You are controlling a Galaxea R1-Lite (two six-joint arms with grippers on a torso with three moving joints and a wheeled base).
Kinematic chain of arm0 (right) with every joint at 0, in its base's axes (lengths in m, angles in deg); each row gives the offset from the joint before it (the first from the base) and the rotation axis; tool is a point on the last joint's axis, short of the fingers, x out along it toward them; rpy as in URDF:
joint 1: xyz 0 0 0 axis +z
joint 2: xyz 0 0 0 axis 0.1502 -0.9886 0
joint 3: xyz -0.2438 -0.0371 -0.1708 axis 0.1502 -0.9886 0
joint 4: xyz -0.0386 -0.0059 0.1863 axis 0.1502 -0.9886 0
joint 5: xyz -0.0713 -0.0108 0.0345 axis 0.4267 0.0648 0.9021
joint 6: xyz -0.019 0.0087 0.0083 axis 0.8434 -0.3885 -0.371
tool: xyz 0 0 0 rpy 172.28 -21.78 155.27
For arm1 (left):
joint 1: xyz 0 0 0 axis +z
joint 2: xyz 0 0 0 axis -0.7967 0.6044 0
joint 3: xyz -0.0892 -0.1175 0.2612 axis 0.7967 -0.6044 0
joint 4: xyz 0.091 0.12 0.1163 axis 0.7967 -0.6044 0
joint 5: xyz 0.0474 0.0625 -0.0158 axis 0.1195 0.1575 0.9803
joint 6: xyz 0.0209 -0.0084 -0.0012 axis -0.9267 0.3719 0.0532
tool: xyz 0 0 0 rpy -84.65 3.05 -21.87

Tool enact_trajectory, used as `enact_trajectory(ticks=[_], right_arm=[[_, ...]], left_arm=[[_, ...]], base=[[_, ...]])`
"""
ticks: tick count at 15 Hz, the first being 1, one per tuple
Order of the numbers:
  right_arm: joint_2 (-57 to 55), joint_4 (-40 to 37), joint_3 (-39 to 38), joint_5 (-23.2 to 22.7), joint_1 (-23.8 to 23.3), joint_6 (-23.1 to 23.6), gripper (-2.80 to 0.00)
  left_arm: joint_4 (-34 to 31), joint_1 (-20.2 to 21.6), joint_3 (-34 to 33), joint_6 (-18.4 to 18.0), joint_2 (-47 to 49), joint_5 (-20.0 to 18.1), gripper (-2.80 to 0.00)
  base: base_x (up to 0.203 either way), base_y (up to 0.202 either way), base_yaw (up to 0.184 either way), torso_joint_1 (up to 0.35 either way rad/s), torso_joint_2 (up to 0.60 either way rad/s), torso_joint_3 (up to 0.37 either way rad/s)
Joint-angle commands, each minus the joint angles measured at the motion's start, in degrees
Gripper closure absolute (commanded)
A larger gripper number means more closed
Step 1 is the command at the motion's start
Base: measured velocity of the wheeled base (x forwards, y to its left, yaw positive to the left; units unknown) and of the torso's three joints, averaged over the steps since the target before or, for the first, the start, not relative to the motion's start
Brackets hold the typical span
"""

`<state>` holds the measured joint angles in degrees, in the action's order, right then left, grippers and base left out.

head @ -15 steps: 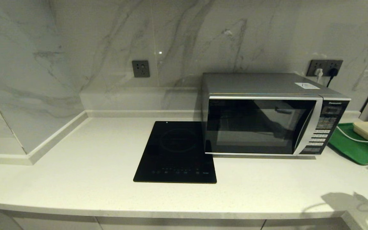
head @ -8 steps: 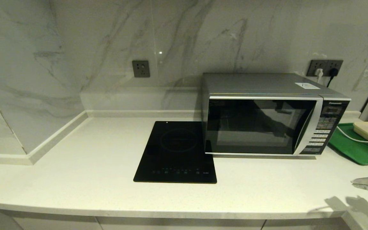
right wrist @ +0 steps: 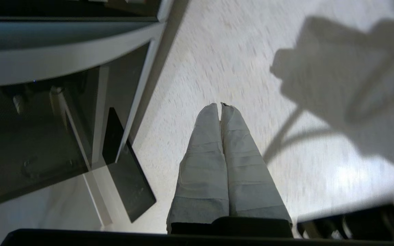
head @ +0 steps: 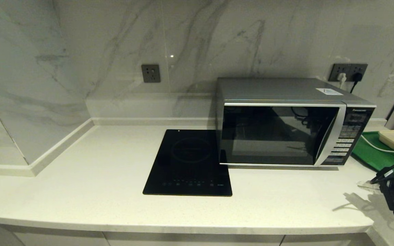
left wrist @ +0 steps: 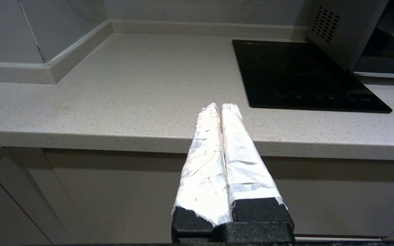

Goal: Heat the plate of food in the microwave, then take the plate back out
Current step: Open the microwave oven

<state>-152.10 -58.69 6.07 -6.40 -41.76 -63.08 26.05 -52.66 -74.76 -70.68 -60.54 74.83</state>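
The right gripper (right wrist: 220, 104), its two tape-wrapped fingers pressed together and holding nothing, hangs above the pale speckled stone bench (head: 97, 177) near the bench's front right corner, just in front of the flat green rectangular tray (head: 375, 155). The left gripper (left wrist: 220, 105), fingers likewise together and empty, is parked higher than the bench's front edge. The large boxy silver microwave (head: 286, 90) stands at the back right of the bench, its dark glass door shut. Beside it lies a flat black induction hob (head: 190, 164). No plate of food appears in any view, so the task looks barely begun: opening, loading, heating and retrieving all seem left.
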Motion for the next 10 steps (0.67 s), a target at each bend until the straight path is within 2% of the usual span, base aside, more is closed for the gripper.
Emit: enact_trajectory(ticks=[1, 5, 8, 10], right_arm=[[-8.1, 3.7, 3.4, -4.2, -0.7, 1.8, 0.00], [-12.1, 6.8, 9.0, -9.6, -0.7, 4.1, 0.00], [-15.6, 7.0, 14.5, -10.6, -0.5, 4.5, 0.00], [-18.0, 7.0, 17.3, -12.1, -0.4, 6.6, 0.00]], left_arm=[[0.0, 0.0, 0.0, 0.0, 0.0, 0.0, 0.00], [0.0, 0.0, 0.0, 0.0, 0.0, 0.0, 0.00], [0.0, 0.0, 0.0, 0.0, 0.0, 0.1, 0.00], [0.0, 0.0, 0.0, 0.1, 0.0, 0.0, 0.00]], base=[[0.000, 0.000, 0.000, 0.000, 0.00, 0.000], [0.000, 0.000, 0.000, 0.000, 0.00, 0.000], [0.000, 0.000, 0.000, 0.000, 0.00, 0.000], [0.000, 0.000, 0.000, 0.000, 0.00, 0.000]])
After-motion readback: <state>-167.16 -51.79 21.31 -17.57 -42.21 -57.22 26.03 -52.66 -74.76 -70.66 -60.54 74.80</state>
